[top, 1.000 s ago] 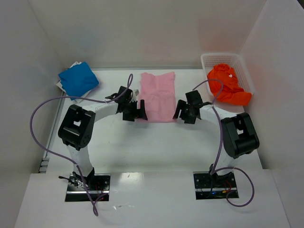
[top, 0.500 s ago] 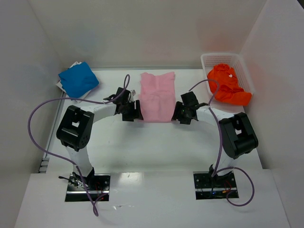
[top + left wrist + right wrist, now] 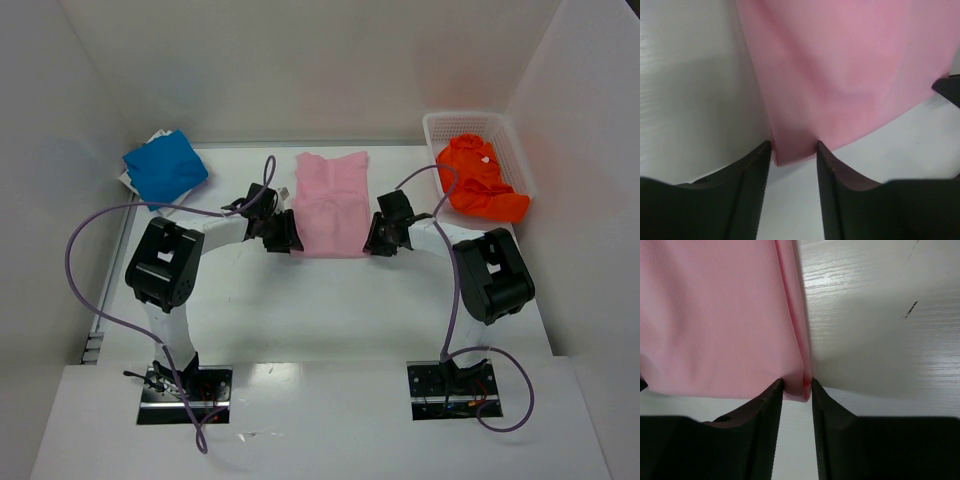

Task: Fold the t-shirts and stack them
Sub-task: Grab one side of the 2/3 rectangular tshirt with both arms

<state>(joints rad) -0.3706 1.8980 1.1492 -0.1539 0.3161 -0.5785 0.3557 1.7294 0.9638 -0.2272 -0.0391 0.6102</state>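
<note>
Left wrist, pink t-shirt (image 3: 840, 75) corner inside part-spread left end effector (image 3: 794, 150), right end effector (image 3: 797, 385) narrower on other corner, grip unclear

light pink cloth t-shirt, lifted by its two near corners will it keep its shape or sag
Probably sags: the light pink cloth t-shirt lies flat and softly wrinkled, so the middle should droop between the left gripper and right gripper at its corners. Likely light: its edge looks thin. Pushed, it would probably bunch rather than slide.
</note>
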